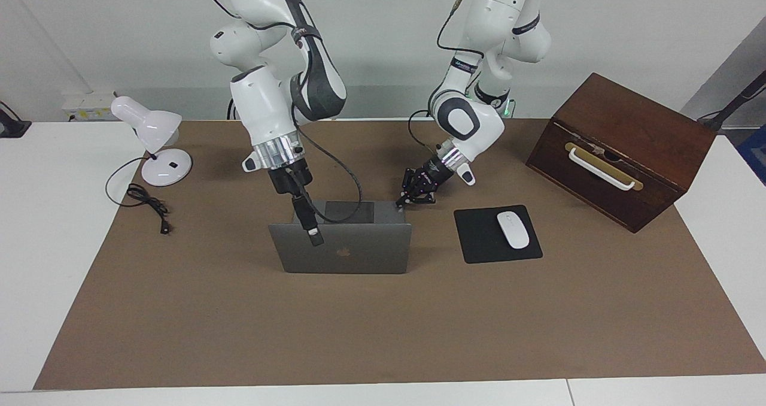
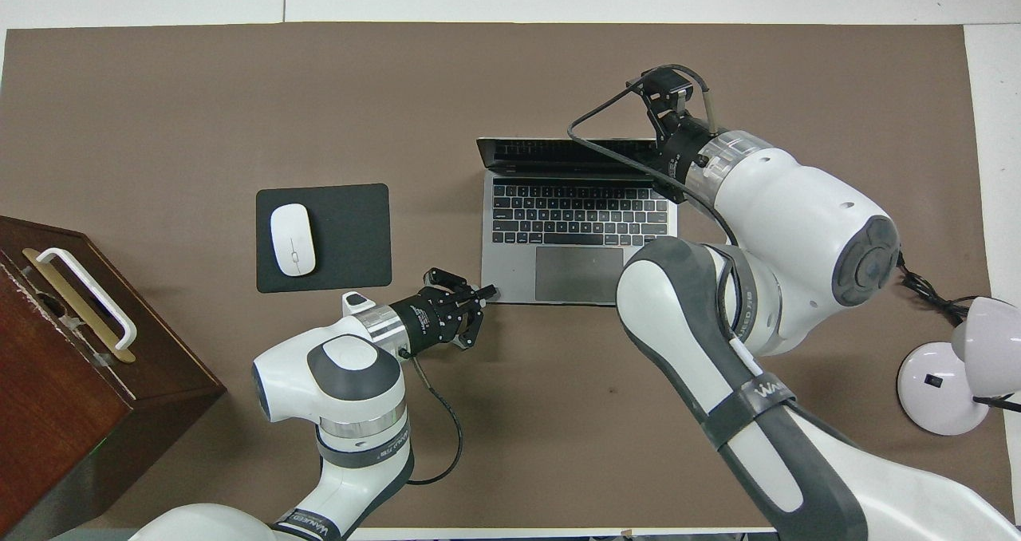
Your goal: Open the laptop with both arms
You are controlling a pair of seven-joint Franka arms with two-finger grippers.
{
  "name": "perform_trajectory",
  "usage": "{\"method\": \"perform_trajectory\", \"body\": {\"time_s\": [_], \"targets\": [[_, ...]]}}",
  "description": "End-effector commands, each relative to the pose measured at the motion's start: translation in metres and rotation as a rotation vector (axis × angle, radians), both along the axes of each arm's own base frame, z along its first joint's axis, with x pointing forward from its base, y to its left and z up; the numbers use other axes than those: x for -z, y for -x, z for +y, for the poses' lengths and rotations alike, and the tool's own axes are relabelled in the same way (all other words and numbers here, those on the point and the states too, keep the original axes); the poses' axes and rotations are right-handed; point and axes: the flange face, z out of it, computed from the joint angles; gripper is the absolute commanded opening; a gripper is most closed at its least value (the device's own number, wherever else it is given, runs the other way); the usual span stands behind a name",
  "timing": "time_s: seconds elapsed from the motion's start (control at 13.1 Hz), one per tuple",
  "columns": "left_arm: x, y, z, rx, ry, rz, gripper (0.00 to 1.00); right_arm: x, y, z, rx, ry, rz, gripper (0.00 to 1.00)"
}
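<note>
With the laptop (image 1: 341, 247) beside the mouse pad (image 1: 497, 233), the left gripper (image 2: 486, 292), fingers seemingly pinched together, pins the base's corner nearest that pad while the right gripper (image 1: 312, 236), grip unreadable, meets the lid's top edge, which likely needs tilting further.

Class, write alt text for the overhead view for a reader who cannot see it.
An open laptop sits mid-table: the right tool is at its tilted-back lid, the left tool at the base's near corner. A white mouse rests on a black mouse pad beside it.
</note>
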Motion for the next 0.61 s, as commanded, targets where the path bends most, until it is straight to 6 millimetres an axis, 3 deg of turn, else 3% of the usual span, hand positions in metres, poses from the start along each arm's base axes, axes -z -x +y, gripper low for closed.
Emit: {"method": "perform_trajectory", "body": {"time_s": [0.0,0.53], "targets": [[0.026,-0.004,0.007,-0.018,-0.057,0.010,0.00,0.006,-0.013,-0.009,-0.008,0.016,-0.008,1.00],[0.026,-0.004,0.007,-0.014,-0.059,0.006,0.00,0.000,-0.037,-0.020,-0.033,-0.010,-0.026,1.00]]}}
